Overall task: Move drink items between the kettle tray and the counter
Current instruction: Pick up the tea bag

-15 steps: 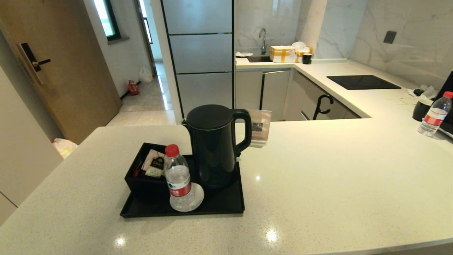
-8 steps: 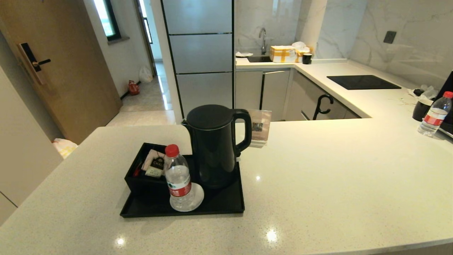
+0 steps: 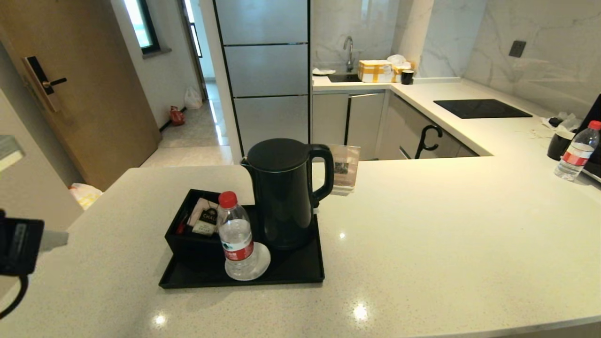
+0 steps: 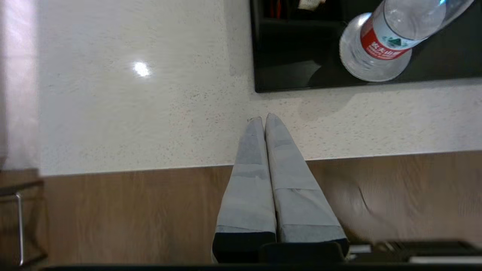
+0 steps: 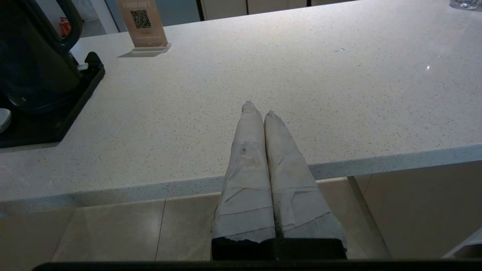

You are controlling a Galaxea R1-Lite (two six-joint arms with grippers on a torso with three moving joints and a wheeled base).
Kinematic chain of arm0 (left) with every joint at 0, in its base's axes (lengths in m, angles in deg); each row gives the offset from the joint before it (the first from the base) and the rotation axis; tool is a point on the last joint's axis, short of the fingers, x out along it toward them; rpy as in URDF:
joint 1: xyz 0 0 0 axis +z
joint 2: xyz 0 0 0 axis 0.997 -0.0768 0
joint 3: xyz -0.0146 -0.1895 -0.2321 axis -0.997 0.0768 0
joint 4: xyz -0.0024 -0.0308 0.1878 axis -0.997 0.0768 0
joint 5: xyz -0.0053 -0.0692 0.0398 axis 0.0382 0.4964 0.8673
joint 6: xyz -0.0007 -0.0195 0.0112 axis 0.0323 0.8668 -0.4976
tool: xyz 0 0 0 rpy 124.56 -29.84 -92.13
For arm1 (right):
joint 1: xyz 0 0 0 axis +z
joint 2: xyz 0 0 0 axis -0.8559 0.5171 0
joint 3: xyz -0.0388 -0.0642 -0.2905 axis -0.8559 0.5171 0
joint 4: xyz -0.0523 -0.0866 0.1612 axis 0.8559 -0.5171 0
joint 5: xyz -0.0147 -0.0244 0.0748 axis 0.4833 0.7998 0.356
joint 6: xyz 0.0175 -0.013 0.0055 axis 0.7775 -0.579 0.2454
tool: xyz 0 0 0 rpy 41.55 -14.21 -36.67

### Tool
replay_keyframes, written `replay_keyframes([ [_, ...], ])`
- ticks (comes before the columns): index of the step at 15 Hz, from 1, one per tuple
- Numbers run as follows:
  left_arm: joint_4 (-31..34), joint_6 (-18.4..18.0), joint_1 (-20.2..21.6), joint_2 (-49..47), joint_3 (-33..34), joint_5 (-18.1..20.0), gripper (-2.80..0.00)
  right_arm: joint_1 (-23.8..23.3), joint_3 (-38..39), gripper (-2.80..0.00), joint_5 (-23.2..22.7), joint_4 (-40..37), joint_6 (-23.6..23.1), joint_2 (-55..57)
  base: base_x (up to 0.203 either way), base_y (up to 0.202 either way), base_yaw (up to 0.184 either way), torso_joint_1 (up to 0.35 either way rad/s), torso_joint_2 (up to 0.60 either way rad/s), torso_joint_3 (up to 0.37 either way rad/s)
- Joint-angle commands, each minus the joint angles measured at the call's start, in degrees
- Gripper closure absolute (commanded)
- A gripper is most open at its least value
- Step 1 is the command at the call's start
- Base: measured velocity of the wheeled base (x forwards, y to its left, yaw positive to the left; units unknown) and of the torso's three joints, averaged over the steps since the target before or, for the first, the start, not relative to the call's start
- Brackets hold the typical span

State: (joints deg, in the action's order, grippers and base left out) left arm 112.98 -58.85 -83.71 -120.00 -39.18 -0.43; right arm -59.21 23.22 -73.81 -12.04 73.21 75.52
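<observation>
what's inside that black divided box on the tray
The black divided box holds a pale-pink tea sachet with black label and something red. The clear red-capped water bottle hides its near right part.

The counter point(image 3: 446, 234) is a broad, pale, speckled stone worktop with a glossy face. Directly on it, left of the middle, lies the flat black kettle tray point(image 3: 300, 272). Just beyond the tray, near the far edge, stands a small QR-code sign point(image 3: 345, 169). At the far right stands a red-capped water bottle point(image 3: 576, 152), well apart from the tray
</observation>
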Motion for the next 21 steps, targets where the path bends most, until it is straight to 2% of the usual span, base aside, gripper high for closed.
replay_keyframes([
  [1, 2.8, -0.4, 0.1, -16.3, -7.1, 2.2, 0.00, 0.0, 0.0, 0.00, 0.0, 0.0, 0.0, 0.1, 0.000, 0.000, 0.000, 0.000, 0.00, 0.000],
  [4, 6.0, -1.1, -1.5, -26.9, -15.8, 5.8, 0.00, 0.0, 0.0, 0.00, 0.0, 0.0, 0.0, 0.1, 0.000, 0.000, 0.000, 0.000, 0.00, 0.000],
  [7, 6.5, -2.2, -4.0, -31.2, -18.9, 6.8, 0.00, 0.0, 0.0, 0.00, 0.0, 0.0, 0.0, 0.1, 0.000, 0.000, 0.000, 0.000, 0.00, 0.000],
  [8, 6.3, -4.0, -4.1, -33.3, -20.2, 7.1, -2.80, 0.0, 0.0, 0.00, 0.0, 0.0, 0.0, 0.1, 0.000, 0.000, 0.000, 0.000, 0.00, 0.000],
  [9, 6.2, -5.4, -4.1, -34.4, -21.8, 7.7, -2.80, 0.0, 0.0, 0.00, 0.0, 0.0, 0.0, 0.1, 0.000, 0.000, 0.000, 0.000, 0.00, 0.000],
  [11, 6.1, -5.9, -4.6, -36.4, -23.3, 9.2, -2.80, 0.0, 0.0, 0.00, 0.0, 0.0, 0.0, 0.0, 0.000, 0.000, 0.000, 0.000, 0.00, 0.000],
  [18, 5.5, -5.5, -5.4, -40.1, -25.8, 8.2, -2.80, 0.0, 0.0, 0.00, 0.0, 0.0, 0.0, 0.1, 0.000, 0.000, 0.000, 0.000, 0.00, 0.000],
  [19, 3.5, -5.5, -5.6, -41.1, -26.0, 8.1, -2.80, 0.0, 0.0, 0.00, 0.0, 0.0, 0.0, 0.1, 0.000, 0.000, 0.000, 0.000, 0.00, 0.000],
  [21, 3.4, -5.5, -5.7, -41.2, -26.1, 8.0, -2.80, 0.0, 0.0, 0.00, 0.0, 0.0, 0.0, 0.1, 0.000, 0.000, 0.000, 0.000, 0.00, 0.000],
])
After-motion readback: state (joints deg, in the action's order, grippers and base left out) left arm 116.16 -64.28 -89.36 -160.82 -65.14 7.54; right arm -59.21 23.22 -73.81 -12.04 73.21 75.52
